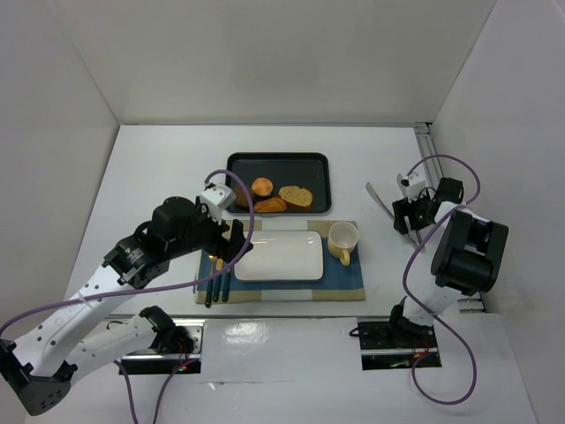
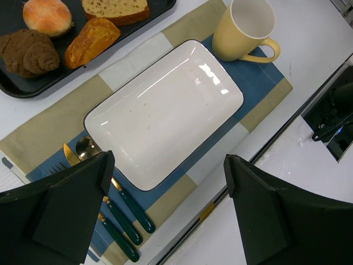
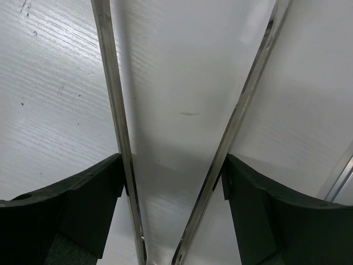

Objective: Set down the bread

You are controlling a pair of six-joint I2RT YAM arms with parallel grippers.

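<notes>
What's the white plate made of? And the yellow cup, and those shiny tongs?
The plate looks like glazed ceramic: glossy white, with light glints. The cup seems ceramic too, thick-walled with a softer sheen. The tongs look like polished metal: thin, silvery, mirror-like strips.

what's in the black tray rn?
Four breads in the black tray: round bun, dark croissant, orange pastry, seeded slice. From above, the left arm covers the croissant's corner.

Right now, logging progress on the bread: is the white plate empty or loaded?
Empty. The white plate shows bare glaze only; the bread pieces all lie in the black tray beyond it.
</notes>
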